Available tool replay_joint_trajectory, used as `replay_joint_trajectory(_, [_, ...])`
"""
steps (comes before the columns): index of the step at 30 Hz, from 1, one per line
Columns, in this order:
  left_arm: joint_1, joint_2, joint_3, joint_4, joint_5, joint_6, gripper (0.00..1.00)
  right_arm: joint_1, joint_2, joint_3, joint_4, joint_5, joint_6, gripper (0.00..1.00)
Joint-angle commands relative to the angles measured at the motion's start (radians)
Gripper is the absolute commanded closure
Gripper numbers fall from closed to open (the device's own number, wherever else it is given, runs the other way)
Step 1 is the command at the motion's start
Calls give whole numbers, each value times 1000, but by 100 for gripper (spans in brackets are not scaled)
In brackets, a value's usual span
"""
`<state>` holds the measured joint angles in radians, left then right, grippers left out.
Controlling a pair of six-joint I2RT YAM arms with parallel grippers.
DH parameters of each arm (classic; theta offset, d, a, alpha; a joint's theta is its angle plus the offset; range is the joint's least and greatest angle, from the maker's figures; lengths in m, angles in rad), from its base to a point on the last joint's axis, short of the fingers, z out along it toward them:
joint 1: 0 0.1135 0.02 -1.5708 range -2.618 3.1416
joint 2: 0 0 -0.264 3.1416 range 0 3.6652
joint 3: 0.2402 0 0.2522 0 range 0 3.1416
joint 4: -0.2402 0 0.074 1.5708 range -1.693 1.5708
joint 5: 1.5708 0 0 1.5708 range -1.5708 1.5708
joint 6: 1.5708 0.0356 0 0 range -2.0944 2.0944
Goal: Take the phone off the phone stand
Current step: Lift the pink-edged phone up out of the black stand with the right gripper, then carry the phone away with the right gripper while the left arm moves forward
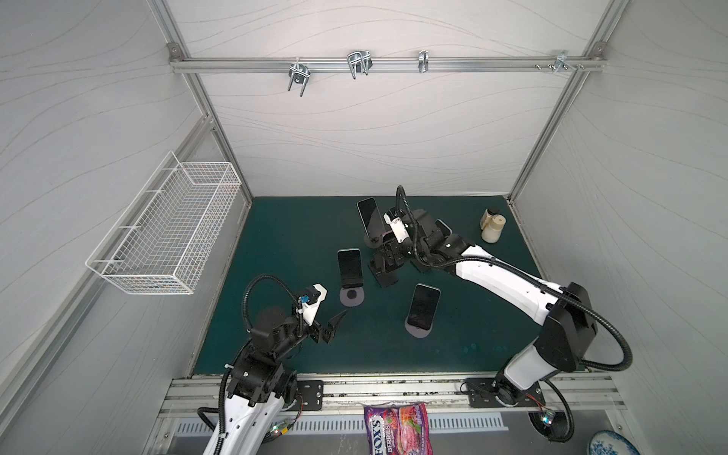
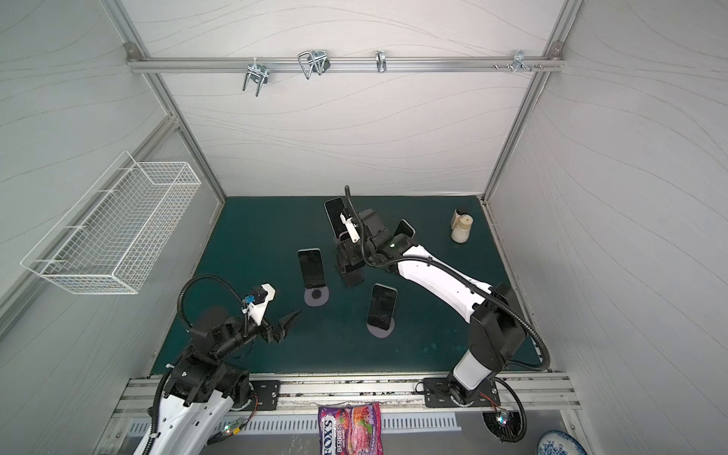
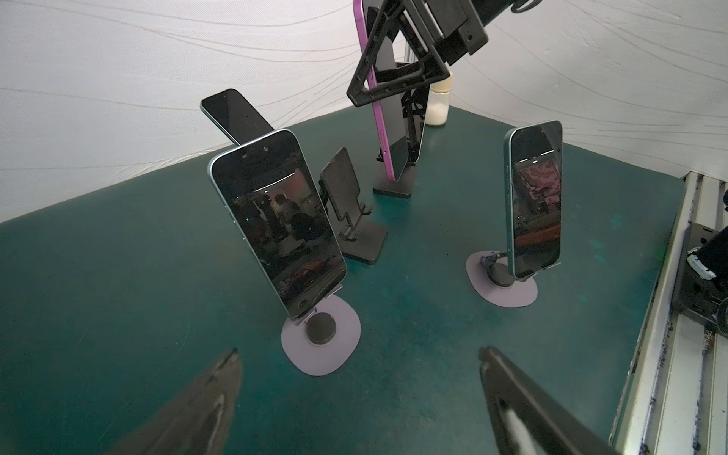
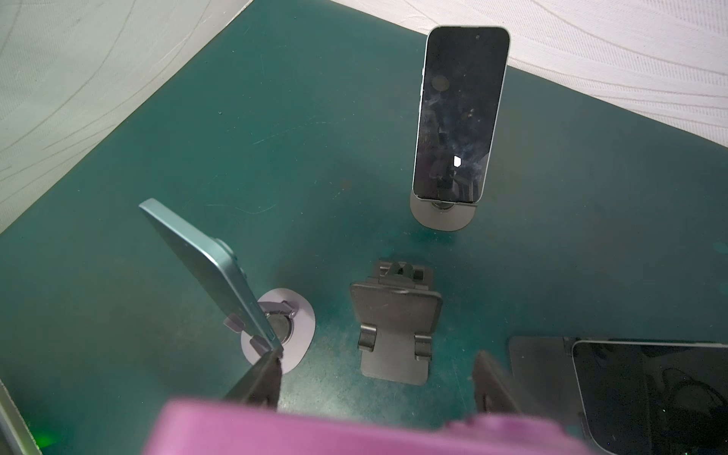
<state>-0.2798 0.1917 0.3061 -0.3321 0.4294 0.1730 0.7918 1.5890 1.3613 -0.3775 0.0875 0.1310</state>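
Now, my right gripper (image 3: 384, 94) is clamped across the width of the purple phone (image 4: 354, 429), one finger on each long edge. It holds the phone upright with its lower end in the air. Directly beneath, in the right wrist view, the black stand (image 4: 394, 315) shows an empty back plate and two bare hooks, and no part of the phone touches it that I can see. In both top views my wrist hides most of the phone, so only a sliver of purple edge shows.

My left gripper (image 1: 337, 324) hangs with its jaws spread wide and holds nothing. It is low over the near left of the mat (image 1: 275, 244), just short of the nearest round-based holder.

Further out, four other phones (image 3: 275, 228) sit on holders of their own. Three are on round bases and one is on a black base close beside my right wrist. A bottle (image 1: 492, 230) stands in the far right corner, well apart.

As I judge it, the main step is done: the phone is off the stand and in my grip. What seems left is to carry it clear of the stand and its neighbours, lay it on open mat, and let go. The phone beside my wrist is the one I would most likely bump.
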Motion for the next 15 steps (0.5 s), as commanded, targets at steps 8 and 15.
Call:
replay_joint_trajectory(8, [-4, -9, 17, 29, -34, 17, 5, -1, -78, 74, -66, -28, -11, 33])
replay_joint_trajectory(15, [-4, 31, 60, 36, -54, 68, 5, -1, -108, 86, -136, -64, 4, 33])
